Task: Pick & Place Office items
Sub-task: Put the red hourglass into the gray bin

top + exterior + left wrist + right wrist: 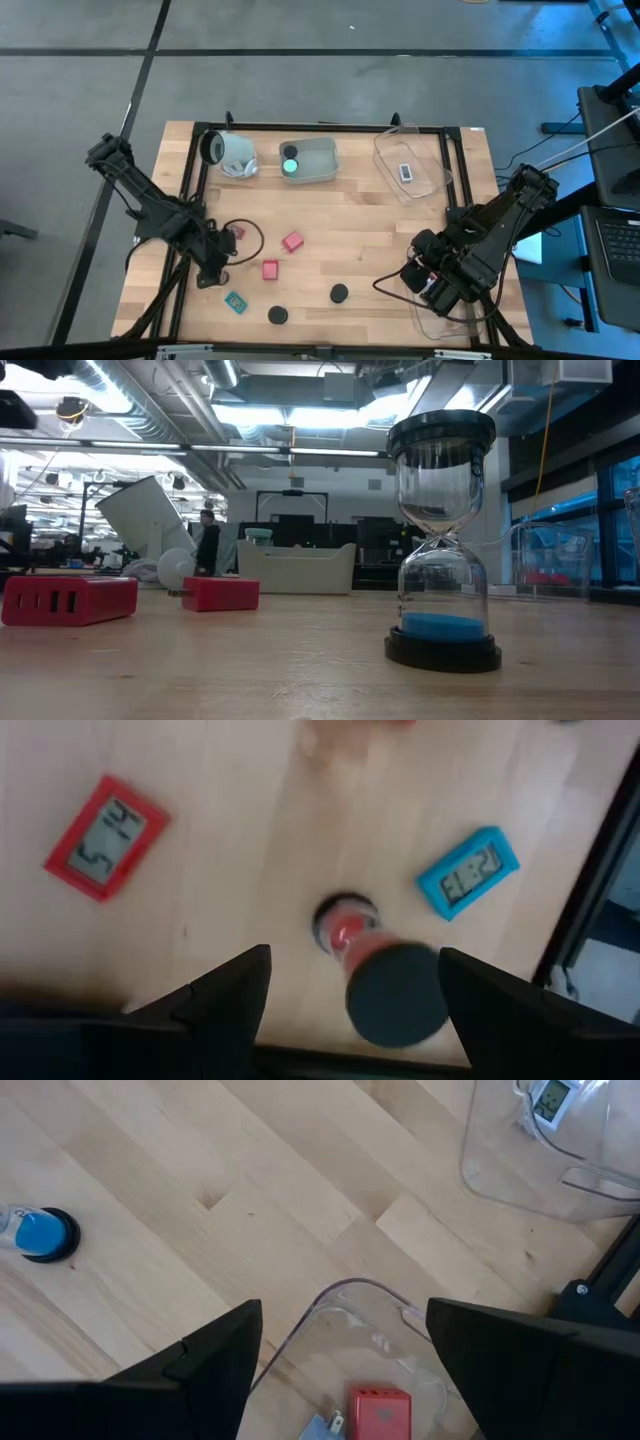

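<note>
L gripper (345, 982) spread over red hourglass (375, 975); R gripper (345, 1342) spread above tray (340, 1315).

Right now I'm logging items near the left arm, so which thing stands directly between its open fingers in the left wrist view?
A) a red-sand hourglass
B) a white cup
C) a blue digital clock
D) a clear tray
A: the red-sand hourglass stands upright between the left gripper and its spread fingers.

A pale wooden bench (360, 250) with a black frame stands on a grey concrete floor (300, 70) crossed by dark lines. In the low view, a bright open hall lies beyond, with ceiling ducts (180, 410), strip lights (290, 415), and a person (208, 542) standing far off.
</note>
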{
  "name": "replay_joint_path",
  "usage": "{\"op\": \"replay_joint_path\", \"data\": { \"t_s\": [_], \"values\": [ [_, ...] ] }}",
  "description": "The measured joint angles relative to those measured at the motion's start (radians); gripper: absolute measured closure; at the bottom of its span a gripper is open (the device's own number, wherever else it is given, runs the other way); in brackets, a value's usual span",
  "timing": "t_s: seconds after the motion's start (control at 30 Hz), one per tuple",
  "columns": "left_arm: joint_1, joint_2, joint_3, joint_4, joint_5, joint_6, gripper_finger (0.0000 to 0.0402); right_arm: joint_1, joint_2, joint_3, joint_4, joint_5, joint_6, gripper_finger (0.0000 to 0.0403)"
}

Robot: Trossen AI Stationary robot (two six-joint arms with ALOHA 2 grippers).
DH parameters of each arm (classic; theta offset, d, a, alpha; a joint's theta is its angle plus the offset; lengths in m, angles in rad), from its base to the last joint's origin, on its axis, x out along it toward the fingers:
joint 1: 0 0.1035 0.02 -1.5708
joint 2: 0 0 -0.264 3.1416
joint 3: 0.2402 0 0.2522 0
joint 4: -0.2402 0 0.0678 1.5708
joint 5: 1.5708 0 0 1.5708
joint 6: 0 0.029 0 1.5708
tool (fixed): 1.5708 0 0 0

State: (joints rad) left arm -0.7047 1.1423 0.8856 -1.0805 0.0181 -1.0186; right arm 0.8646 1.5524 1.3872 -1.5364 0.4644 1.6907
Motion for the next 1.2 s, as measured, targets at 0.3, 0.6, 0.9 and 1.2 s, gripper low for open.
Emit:
{"op": "replay_joint_path", "data": {
  "t_s": [0.3,0.6,0.9,1.2],
  "values": [
    [-0.090,0.000,0.000,0.026,0.000,-0.163,0.0116,0.000,0.000,0.000,0.010,-0.012,0.031,0.0117],
    [-0.180,0.040,0.000,0.036,-0.081,-0.243,0.0116,0.000,0.000,0.000,0.015,-0.035,0.056,0.0117],
    [-0.198,0.126,0.000,0.027,-0.106,-0.230,0.0111,0.000,0.000,0.000,0.018,-0.039,0.056,0.0117],
    [-0.197,0.204,0.000,0.027,-0.038,-0.125,0.0106,0.000,0.000,0.000,0.023,-0.039,0.056,0.0117]
  ]
}}
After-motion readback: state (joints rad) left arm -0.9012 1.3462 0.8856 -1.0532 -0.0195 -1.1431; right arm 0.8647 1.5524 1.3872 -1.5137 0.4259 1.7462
